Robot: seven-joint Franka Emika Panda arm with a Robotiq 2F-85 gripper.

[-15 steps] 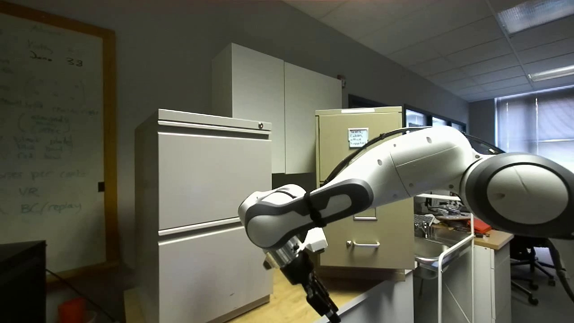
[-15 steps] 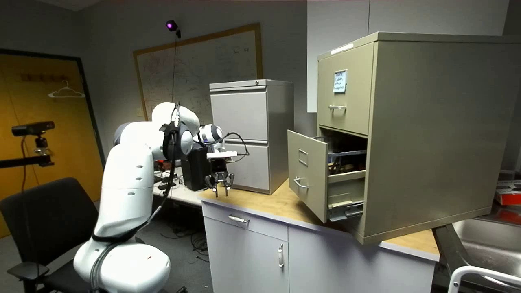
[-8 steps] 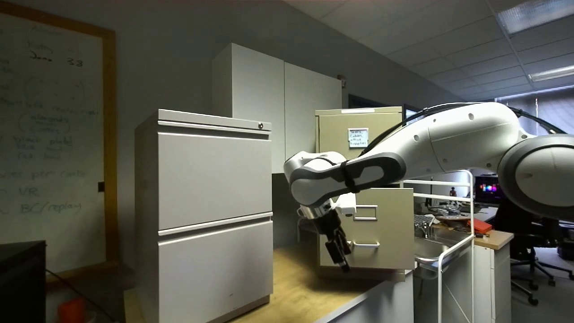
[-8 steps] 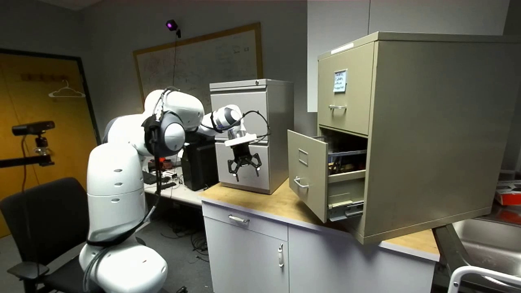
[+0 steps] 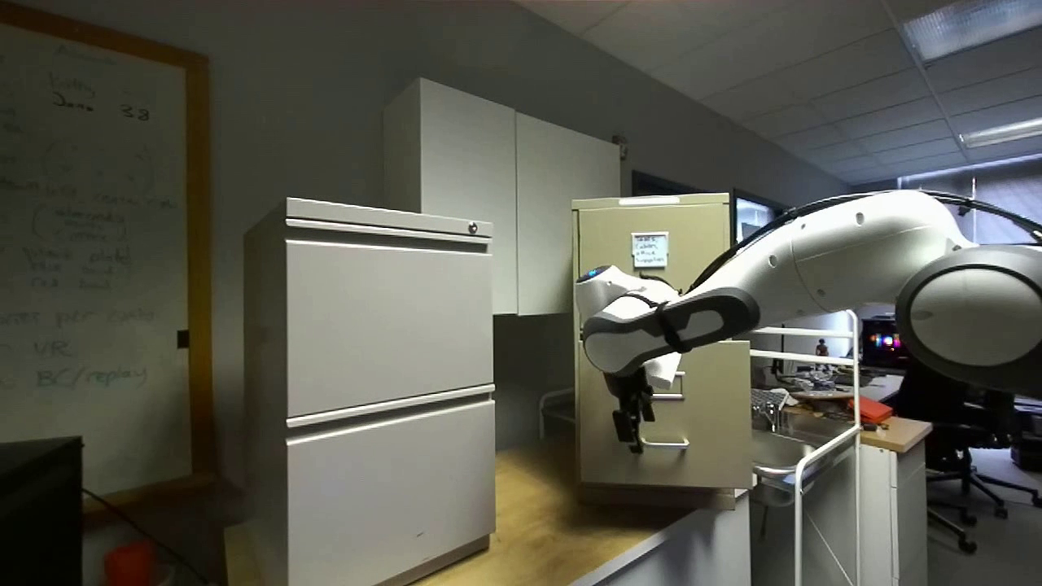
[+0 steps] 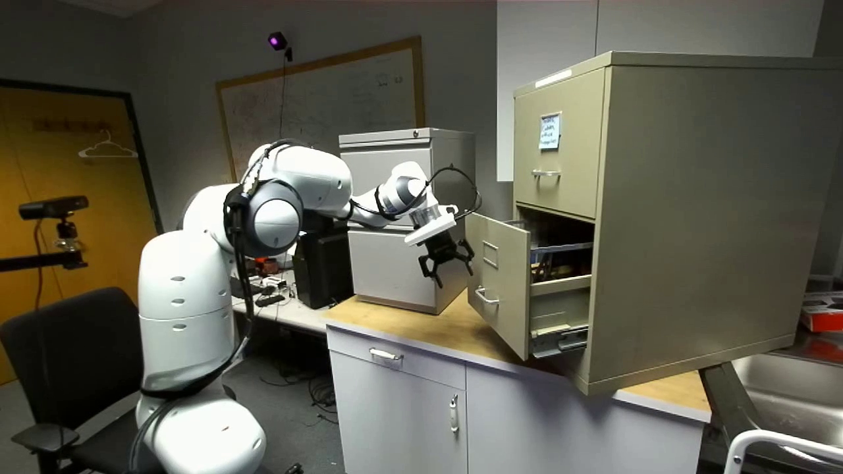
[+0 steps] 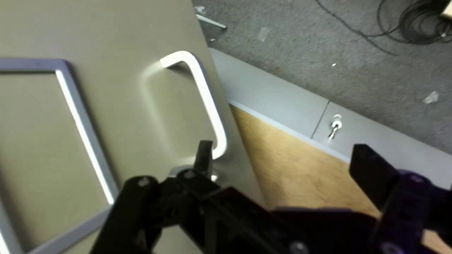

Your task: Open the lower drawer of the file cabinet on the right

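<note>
In both exterior views the tan file cabinet (image 6: 711, 197) (image 5: 610, 244) shows, with a paper label on its upper drawer. Its lower drawer (image 6: 504, 263) (image 5: 716, 407) is pulled partly out, contents visible behind the front. A silver handle (image 7: 208, 102) (image 6: 486, 297) is fixed to that drawer front. My gripper (image 6: 455, 277) (image 5: 637, 443) hangs tilted just in front of it, fingers spread wide and nothing between them. In the wrist view, one fingertip of the gripper (image 7: 283, 148) overlaps the handle's lower end; contact cannot be judged. The other finger is over the counter's edge.
Behind the gripper, a pale grey two-drawer cabinet (image 6: 392, 263) (image 5: 383, 325) stands on the wooden counter (image 6: 421, 329) (image 7: 296, 155). White cupboards (image 5: 468, 163) hang on the wall. A sink (image 6: 790, 401) and a white rail (image 5: 855, 407) are beside the tan cabinet.
The arm has swung toward the tan cabinet, bringing my gripper up to the lower drawer's front and tilting it. The fingers have spread wider. The drawer has not moved.
</note>
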